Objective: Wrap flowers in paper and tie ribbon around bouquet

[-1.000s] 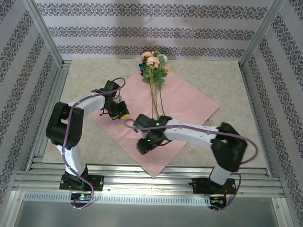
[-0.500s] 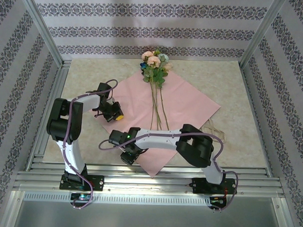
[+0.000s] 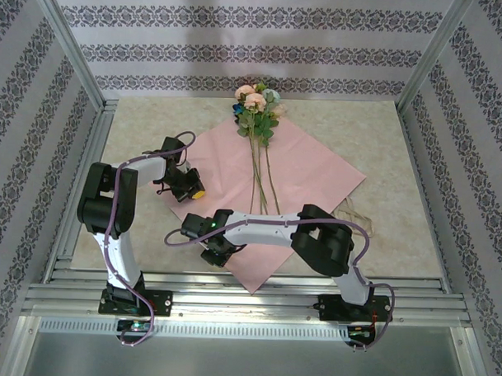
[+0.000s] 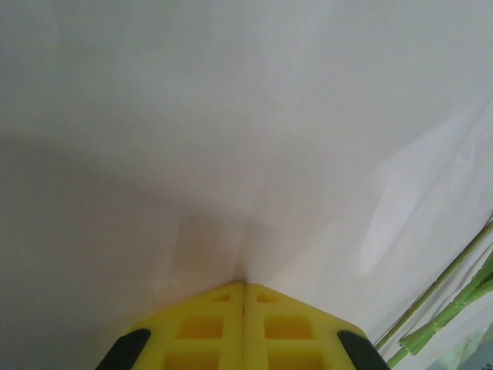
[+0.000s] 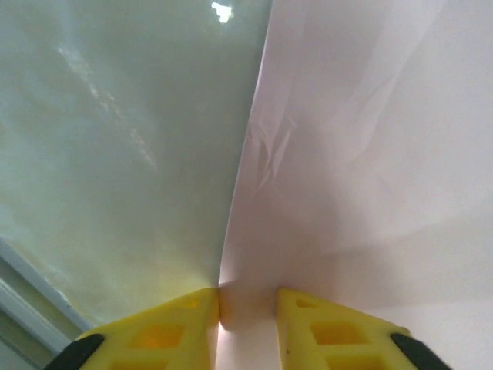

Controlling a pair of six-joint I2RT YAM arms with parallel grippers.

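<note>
Left end effector (image 4: 245, 287) has its yellow fingers pressed together, and the crease rising from their tips suggests they are clamped on the paper (image 3: 309, 169) at its left corner. The sheet lies pink face up on the worktop (image 3: 154, 127), turned like a diamond. The flowers (image 3: 255, 106) rest along its middle, with the blooms at the far corner and the stems (image 4: 454, 312) running toward the centre, probably so that the blooms will show above the wrap once the sides close over the stalks. The right arm stretches across the front of the sheet to its near-left edge. The right end effector (image 5: 248, 291) has its fingers apart there, one over bare worktop and the other over paper, with the sheet's edge running in at the gap; nothing is gripped by it yet. Placing both end effectors on the same side of the sheet looks like preparation for lifting that whole flap evenly and folding it over the stems, since one pinch alone would likely let thin paper sag or crumple. The ribbon (image 3: 359, 216) lies in loose loops on the worktop just beside the paper's right corner, clear of the fold, and the tying is not yet begun.
</note>
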